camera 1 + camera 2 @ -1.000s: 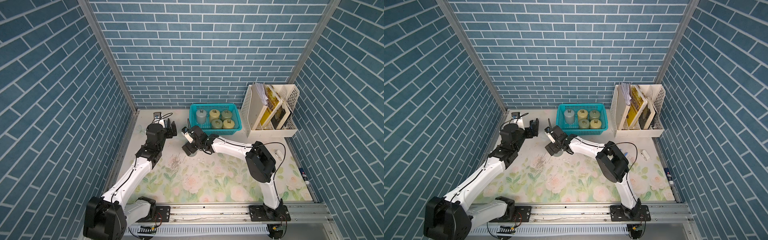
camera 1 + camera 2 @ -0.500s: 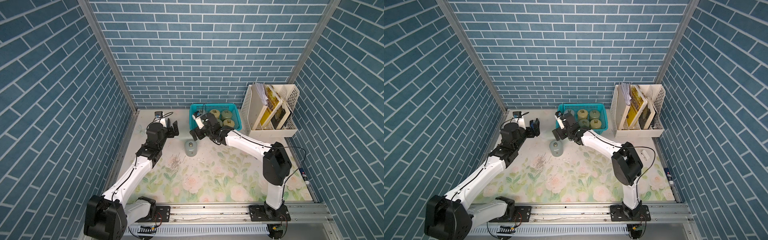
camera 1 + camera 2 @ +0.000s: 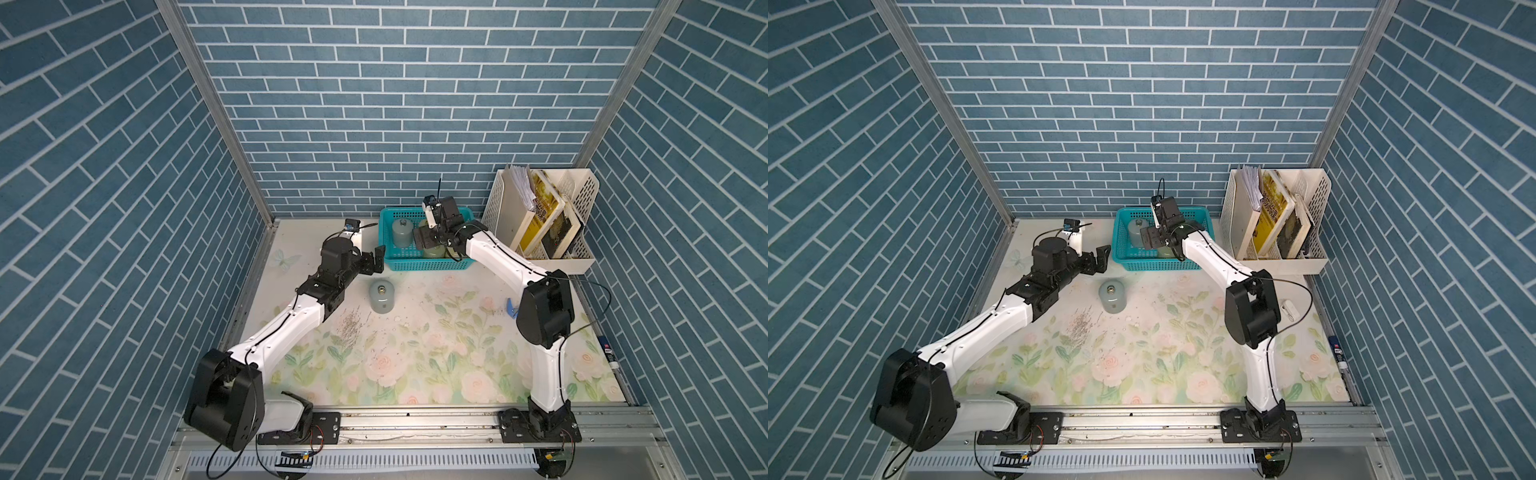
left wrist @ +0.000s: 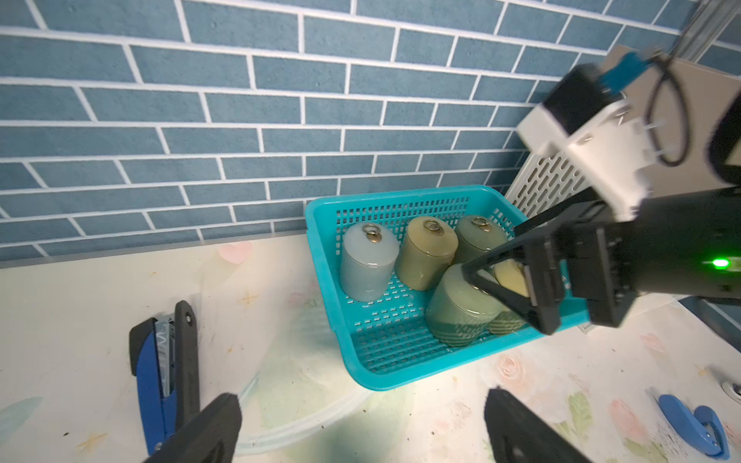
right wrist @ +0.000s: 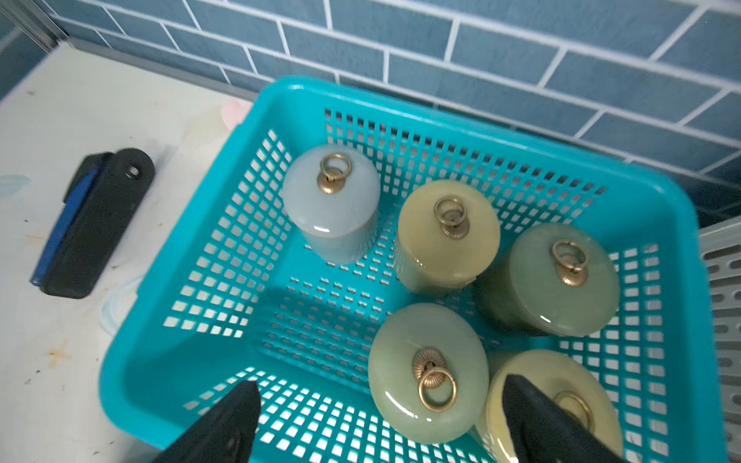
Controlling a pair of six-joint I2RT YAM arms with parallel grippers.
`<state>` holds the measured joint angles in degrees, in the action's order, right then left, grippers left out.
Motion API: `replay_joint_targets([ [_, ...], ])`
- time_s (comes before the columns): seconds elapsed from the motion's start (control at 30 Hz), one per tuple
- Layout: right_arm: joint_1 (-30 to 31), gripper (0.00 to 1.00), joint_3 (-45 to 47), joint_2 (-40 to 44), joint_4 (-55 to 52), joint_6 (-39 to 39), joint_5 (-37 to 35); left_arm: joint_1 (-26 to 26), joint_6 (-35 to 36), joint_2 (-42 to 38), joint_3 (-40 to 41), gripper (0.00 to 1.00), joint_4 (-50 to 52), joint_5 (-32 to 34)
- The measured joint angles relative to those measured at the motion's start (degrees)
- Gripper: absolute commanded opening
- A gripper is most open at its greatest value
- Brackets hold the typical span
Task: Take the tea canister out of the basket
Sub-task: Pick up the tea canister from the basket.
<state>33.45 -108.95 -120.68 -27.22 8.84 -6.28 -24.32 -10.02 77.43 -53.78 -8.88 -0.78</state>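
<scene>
- Jaws of the right gripper [image 5: 377, 425] stood wide apart and empty above the teal basket [image 5: 461, 108], straddling the near green tea canister [image 5: 428, 371] (presumably the next pick).
- Five canisters remained inside; a grey canister [image 3: 381, 296] stood on the mat.
- Left gripper [image 4: 361, 429] hung parted, empty, clear of the basket.

One teal perforated plastic basket [image 5: 248, 224] holds five round lidded ceramic tea canisters: one pale grey-blue [image 5: 333, 200], two yellowish [image 5: 449, 232] and two green [image 5: 429, 373]. A sixth, grey-blue canister [image 3: 381, 296] stands on the floral tabletop [image 3: 415, 353].
</scene>
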Motion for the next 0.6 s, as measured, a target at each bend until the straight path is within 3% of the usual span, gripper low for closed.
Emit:
replay_joint_targets([
  [0.27,-0.79,0.97,-3.87,-7.34,-3.5,0.39,-1.66,-1.33,0.39,1.22,-0.11,1.0,0.02,-0.46],
  [0.6,-1.22,0.98,-4.28,-8.55,-4.94,0.46,-4.44,-2.38,0.42,1.33,-0.15,1.0,0.02,-0.44],
])
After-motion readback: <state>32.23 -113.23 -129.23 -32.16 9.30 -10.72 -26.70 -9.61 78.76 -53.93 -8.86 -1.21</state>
